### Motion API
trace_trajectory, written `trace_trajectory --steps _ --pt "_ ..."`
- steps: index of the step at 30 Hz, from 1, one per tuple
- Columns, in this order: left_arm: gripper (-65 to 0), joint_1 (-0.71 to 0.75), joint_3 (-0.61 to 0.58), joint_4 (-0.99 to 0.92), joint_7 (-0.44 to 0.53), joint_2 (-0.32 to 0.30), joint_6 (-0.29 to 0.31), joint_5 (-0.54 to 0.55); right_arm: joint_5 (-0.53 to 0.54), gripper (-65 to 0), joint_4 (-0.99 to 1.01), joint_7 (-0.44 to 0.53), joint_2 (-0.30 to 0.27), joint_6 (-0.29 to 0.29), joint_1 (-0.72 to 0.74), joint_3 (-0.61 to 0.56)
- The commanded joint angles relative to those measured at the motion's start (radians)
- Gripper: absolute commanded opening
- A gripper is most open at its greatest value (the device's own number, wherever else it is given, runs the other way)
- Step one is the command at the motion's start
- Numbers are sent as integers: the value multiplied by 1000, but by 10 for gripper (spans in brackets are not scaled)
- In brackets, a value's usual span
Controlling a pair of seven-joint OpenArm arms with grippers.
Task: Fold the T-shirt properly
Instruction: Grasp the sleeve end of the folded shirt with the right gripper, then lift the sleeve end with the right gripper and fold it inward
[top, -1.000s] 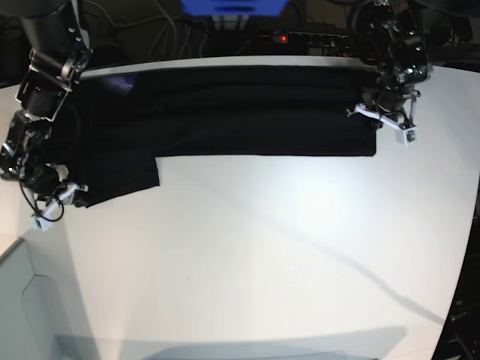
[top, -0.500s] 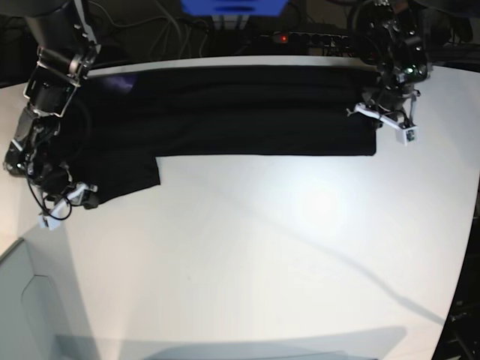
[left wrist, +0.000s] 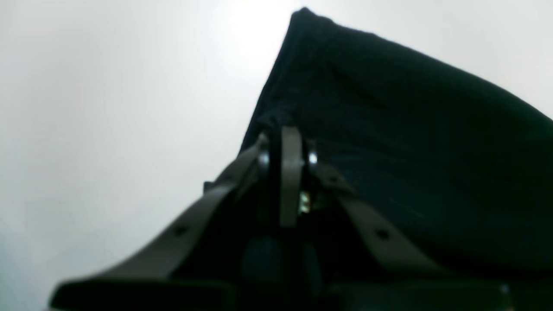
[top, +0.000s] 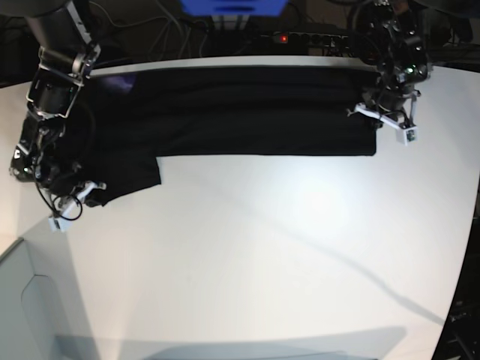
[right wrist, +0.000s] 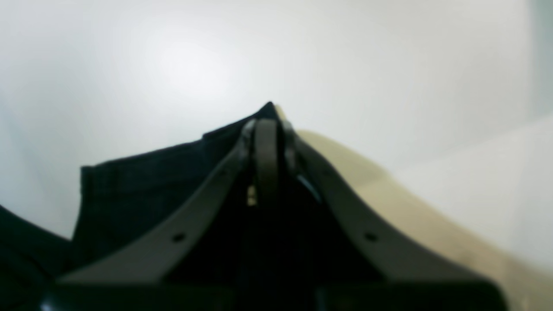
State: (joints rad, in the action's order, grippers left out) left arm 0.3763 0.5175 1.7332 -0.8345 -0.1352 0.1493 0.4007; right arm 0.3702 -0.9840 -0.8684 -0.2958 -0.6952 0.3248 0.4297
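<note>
— Where is the T-shirt (top: 240,109) lying?

— Along the far edge of the white bench (top: 262,255), stretched out as a long black band from one arm to the other. One part hangs lower at the base view's left, a flap that reaches nearer to the camera than the rest.

— And the left hand (top: 373,112)?

— It sits at the band's end on the base view's right. In its wrist view the left hand's fingers (left wrist: 290,172) are pressed together with a peak of black cloth pinched between them, so it is clamped on the T-shirt.

— The right hand (top: 96,191)?

— Down at the corner of the lower flap, on the base view's left. Its wrist view shows the two fingers (right wrist: 265,155) closed tight, with the black corner of the cloth rising to a point just at their tips. It has hold of the T-shirt there.

— Any print showing?

— Only plain black cloth shows, with a faint purple patch (top: 120,82) near the far left corner.
</note>
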Motion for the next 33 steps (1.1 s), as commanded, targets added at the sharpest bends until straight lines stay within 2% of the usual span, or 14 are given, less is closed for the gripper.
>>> trace_trajectory --steps 1,5,14,18,24,27,30,33 --pt "-645 -1 5 20 11 -10 -3 7 -1 -650 -40 -2 -13 -3 10 2" --pt "-645 -1 5 20 11 -10 -3 7 -1 -650 -168 -78 -13 -3 -5 8" --pt "-645 -3 5 20 10 -10 -3 7 0 -650 -548 -246 23 -3 -131 114" --pt "-645 -4 5 18 10 -10 -3 7 0 -650 -749 -300 74 -3 -230 154" --pt "-645 -9 5 18 7 -10 -3 7 0 -650 -1019 -337 166 -3 -376 154" --pt "-645 -10 5 18 7 -10 -3 7 2 -650 -1050 -337 218 -3 -431 153" --pt "-645 -10 5 17 10 -10 -3 7 8 -650 -1048 -337 235 -3 -485 151" --pt "-645 -9 5 12 13 -10 -3 7 74 -650 -1051 -337 241 -3 -537 151"
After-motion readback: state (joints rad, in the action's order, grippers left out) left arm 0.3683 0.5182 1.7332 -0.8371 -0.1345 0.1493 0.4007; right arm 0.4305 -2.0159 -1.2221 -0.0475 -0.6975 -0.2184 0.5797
